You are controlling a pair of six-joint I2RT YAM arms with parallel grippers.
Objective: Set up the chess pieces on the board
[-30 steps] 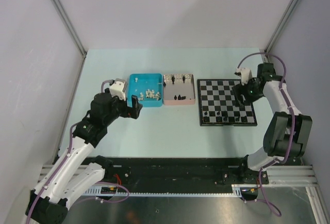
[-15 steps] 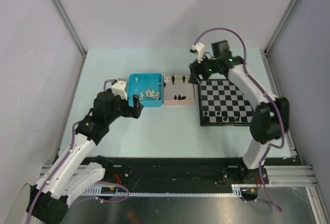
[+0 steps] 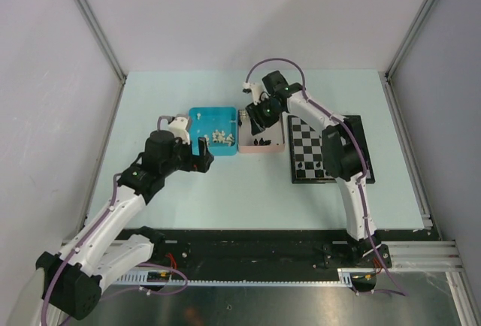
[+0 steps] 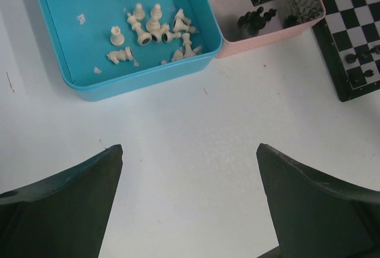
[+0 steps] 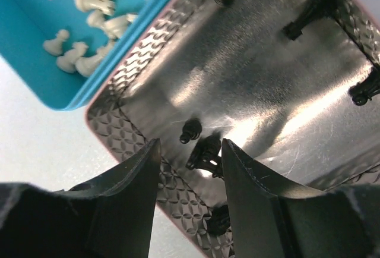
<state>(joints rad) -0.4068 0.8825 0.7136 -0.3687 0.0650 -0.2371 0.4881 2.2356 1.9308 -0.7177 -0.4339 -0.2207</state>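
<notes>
A small black plastic chess piece (image 5: 205, 154) lies on the shiny floor of the pink square tray (image 4: 267, 35), mid-frame in the right wrist view, between the narrowly parted fingers of the right tool (image 5: 190, 145); contact cannot be told. White plastic pieces (image 4: 151, 29) cluster in the blue square tray (image 4: 136, 82), upper left of the left wrist view. The black-and-grey chequered board (image 4: 356, 26) sits upper right. The left tool (image 4: 189, 148) gapes wide above the pale worktop (image 4: 190, 115).

I count one board (image 4: 341, 14), one blue tray (image 4: 77, 50) and one pink tray (image 4: 231, 8), with roughly a dozen white pieces (image 4: 155, 31) in the blue one and six black pieces (image 5: 205, 154) showing in the pink.
</notes>
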